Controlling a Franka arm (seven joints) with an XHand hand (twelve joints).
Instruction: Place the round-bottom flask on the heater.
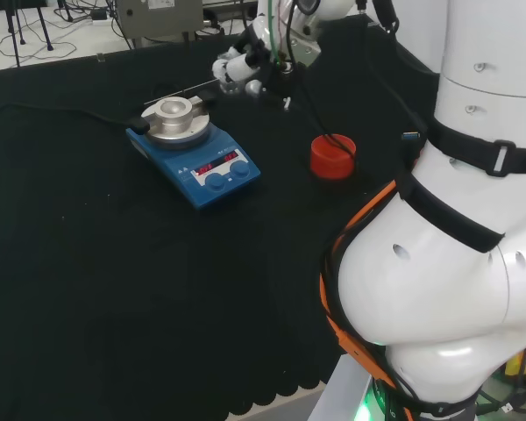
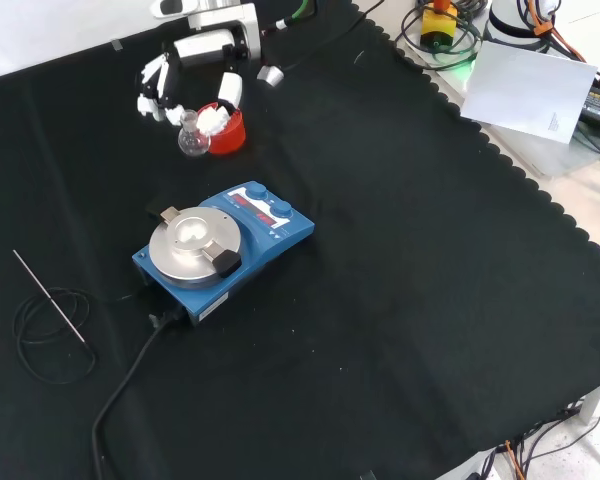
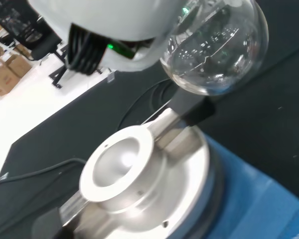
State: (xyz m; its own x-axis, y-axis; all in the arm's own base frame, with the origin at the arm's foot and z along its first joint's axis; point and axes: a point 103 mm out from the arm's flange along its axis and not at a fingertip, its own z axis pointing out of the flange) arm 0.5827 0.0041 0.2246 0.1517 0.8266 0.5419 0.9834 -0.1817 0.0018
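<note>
So the table (image 2: 400, 300) under its black cloth takes up basically everything, and the biggest thing on it is the blue heater (image 2: 223, 250), sitting a bit toward 9 o'clock from the middle of the front view, with its shiny round metal bowl (image 2: 187, 238) on top. The red ribbed stand (image 1: 333, 156) is next in size, off at about 3 o'clock from the heater in the head view, and nothing's sitting on it. Then the hand (image 2: 195, 82), up at roughly 12 o'clock from the heater in the front view, fingers curled round the neck of the round-bottom flask (image 2: 192, 140), which hangs bulb-down in the air. In the wrist view the glass bulb hangs clear above the metal bowl and off to one side of its dip, not touching anything. Looks to me like it's mid-carry, stand to heater. If I were doing this bit: get the bulb right over the middle of the dip before going down, keep the neck upright so it doesn't swing, and watch that black clamp piece (image 2: 227, 263) on the rim. Then lower slowly and only let go once the round bottom is sitting in the hollow, because that thing will roll if it lands on the rim.
</note>
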